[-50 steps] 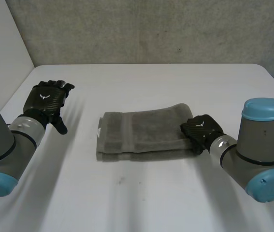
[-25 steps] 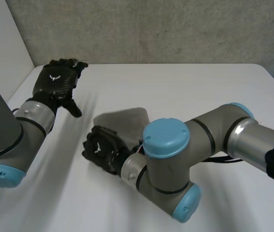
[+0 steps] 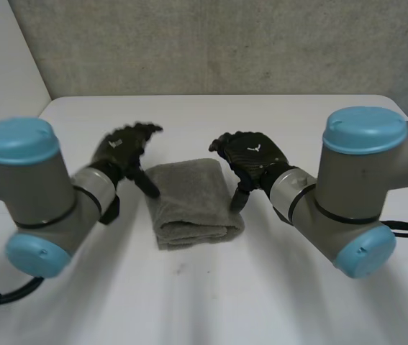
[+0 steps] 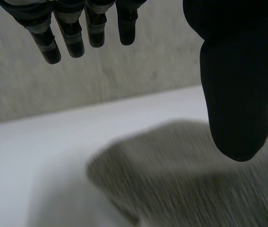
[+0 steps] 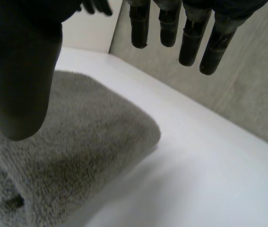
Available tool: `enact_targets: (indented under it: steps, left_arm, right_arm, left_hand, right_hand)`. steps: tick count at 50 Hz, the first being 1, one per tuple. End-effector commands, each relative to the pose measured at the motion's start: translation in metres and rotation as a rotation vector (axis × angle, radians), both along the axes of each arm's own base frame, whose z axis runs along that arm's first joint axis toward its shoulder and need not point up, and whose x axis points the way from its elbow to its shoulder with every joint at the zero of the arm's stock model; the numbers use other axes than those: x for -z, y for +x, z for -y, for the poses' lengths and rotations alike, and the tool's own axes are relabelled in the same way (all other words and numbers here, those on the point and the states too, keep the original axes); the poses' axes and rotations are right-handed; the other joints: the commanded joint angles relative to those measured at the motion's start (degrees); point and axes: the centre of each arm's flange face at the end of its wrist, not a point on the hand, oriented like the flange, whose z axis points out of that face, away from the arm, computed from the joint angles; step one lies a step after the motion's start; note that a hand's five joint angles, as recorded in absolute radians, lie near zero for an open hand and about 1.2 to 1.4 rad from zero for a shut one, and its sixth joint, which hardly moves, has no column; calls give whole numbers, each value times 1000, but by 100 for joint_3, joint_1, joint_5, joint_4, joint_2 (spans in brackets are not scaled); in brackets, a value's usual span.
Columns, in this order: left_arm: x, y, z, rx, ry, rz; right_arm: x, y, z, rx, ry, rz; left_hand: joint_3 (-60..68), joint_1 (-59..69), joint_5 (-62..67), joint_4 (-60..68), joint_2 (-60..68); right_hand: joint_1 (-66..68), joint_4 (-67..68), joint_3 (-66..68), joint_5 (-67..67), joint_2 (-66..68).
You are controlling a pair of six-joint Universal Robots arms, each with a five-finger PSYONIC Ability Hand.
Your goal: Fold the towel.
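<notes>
At the middle of the white table lies the grey terry towel, folded into a compact, thick rectangle. The black left hand and the black right hand flank its two side edges, with fingers straight and holding nothing. The folding appears to be nearly complete. The next move calls for pressing the layers flat or drawing both hands clear.

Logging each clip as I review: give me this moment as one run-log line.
towel: folded, on white table | left hand: open, at towel's left side | right hand: open, at towel's right side | held: nothing
</notes>
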Motion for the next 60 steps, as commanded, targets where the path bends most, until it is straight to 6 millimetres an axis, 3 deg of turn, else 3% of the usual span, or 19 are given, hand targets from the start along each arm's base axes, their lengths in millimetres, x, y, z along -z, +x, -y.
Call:
enact_targets:
  steps: [1, 4, 8, 13, 15, 16, 18, 19, 20, 21, 22, 23, 24, 26, 31, 37, 60]
  left_arm:
    - [46, -8, -11, 4, 97, 75]
    - [55, -8, -12, 0, 110, 104]
    - [57, -10, -14, 17, 88, 142]
    - [43, -15, -15, 36, 13, 205]
    - [10, -13, -14, -10, -80, 199]
    - [10, -13, -14, -10, -80, 199]
    - [-40, -5, -13, -87, -187, 152]
    - [-40, -5, -13, -88, -187, 151]
    - [-65, 0, -14, -125, -241, 124]
    - [-66, 0, -14, -125, -241, 123]
    - [-92, 6, -17, -148, -292, 95]
    - [-117, 11, -22, -161, -331, 71]
    - [-118, 11, -22, -161, -331, 71]
    - [-153, 28, -27, -200, -353, 57]
    - [-181, 42, -36, -206, -337, 75]
    - [-180, 56, -34, -223, -270, 110]
    - [-177, 50, -38, -165, -238, 55]
  right_arm:
    - [44, 15, 16, -24, 91, -77]
    - [65, 22, 20, -35, 113, -107]
    - [69, 23, 23, -39, 92, -140]
    - [40, 23, 24, -39, 27, -118]
    - [-3, 18, 23, -22, -48, -68]
    - [-3, 18, 23, -22, -49, -68]
    - [-50, 3, 21, 31, -134, -17]
    - [-51, 3, 21, 31, -135, -17]
    - [-75, -10, 24, 91, -178, 12]
    - [-97, -23, 27, 158, -218, 37]
    - [-97, -24, 27, 159, -218, 37]
    - [-115, -37, 30, 234, -252, 57]
    - [-115, -37, 30, 235, -252, 57]
    - [-141, -61, 31, 370, -296, 80]
    - [-147, -85, 35, 473, -295, 66]
    - [-148, -95, 29, 469, -260, 47]
    - [-148, -99, 35, 405, -238, 66]
  left_hand:
    - [74, 20, -150, 59, 72]
    - [74, 20, -150, 59, 72]
    - [57, 3, -167, 42, 56]
    - [53, -1, -172, 37, 51]
    - [53, -1, -172, 37, 51]
    - [53, -1, -172, 37, 51]
    - [53, -1, -172, 37, 51]
    - [53, -1, -172, 37, 51]
    - [53, -1, -172, 37, 51]
    - [53, -1, -172, 37, 51]
    - [53, -1, -172, 37, 51]
    - [53, -1, -172, 37, 51]
    - [53, -1, -172, 37, 51]
    - [53, -1, -172, 37, 51]
    - [53, -1, -172, 37, 51]
    - [91, 37, -134, 75, 89]
    - [57, 3, -167, 42, 56]
  right_hand:
    - [-345, -488, -389, -353, -414]
    - [-345, -488, -389, -353, -414]
    - [-345, -488, -389, -353, -414]
    - [-345, -488, -389, -353, -414]
    - [-345, -488, -389, -353, -414]
    - [-345, -488, -389, -353, -414]
    - [-345, -488, -389, -353, -414]
    - [-345, -488, -389, -353, -414]
    - [-345, -488, -389, -353, -414]
    - [-345, -488, -389, -353, -414]
    - [-345, -488, -389, -353, -414]
    - [-345, -488, -389, -353, -414]
    - [-345, -488, -389, -353, -414]
    - [-345, -488, -389, -353, -414]
    - [-345, -488, -389, -353, -414]
    - [-345, -488, -389, -353, -414]
    - [-345, -488, -389, -353, -414]
